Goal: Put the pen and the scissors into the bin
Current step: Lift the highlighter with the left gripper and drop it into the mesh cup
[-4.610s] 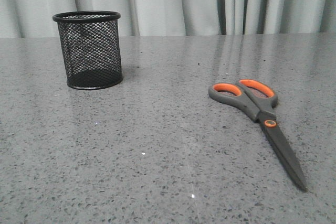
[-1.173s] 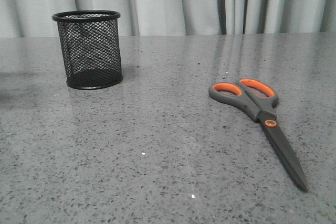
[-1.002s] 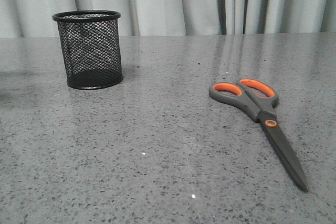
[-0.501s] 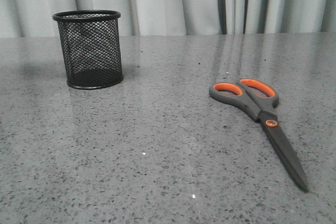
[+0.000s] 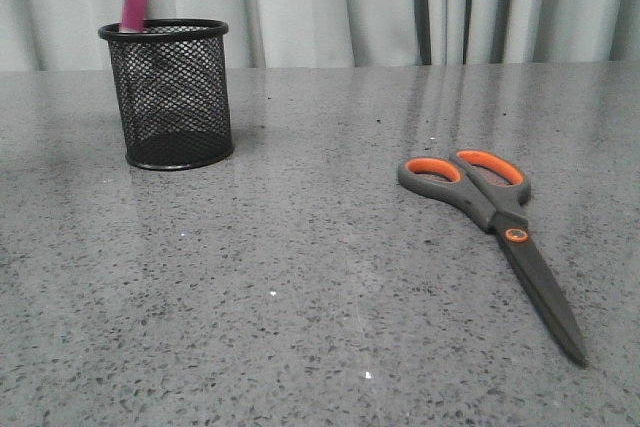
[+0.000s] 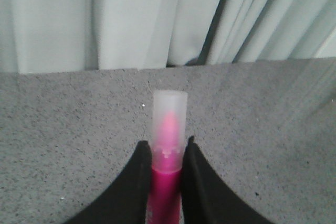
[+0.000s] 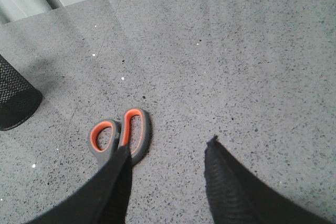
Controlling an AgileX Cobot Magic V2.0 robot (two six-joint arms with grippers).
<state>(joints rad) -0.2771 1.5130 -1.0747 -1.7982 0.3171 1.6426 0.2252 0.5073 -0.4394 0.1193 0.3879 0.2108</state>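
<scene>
Grey table (image 5: 300, 277), left tool (image 6: 167, 153) clamping pen (image 6: 169, 150), right tool (image 7: 168, 156) spread, empty.

Low front view across table (image 5: 300, 297); right wrist overhead, sharing scissors (image 5: 495, 212).

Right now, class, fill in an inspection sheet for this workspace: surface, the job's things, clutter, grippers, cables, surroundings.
Surface: grey speckled table, glossy, level.
Pen: magenta pen with a pale translucent cap, clamped in the left gripper; in the front view it shows above the bin's rim, how deep it sits cannot be told.
Bin: black mesh bin upright, far left.
Scissors: scissors lying flat on the right, closed, blades toward the camera.
Clutter: nothing seen.
Grippers: left jaws shut on the pen; right gripper open, hanging near the scissors' handles.
Cables: nothing seen.
Surroundings: pale curtain behind.
</scene>
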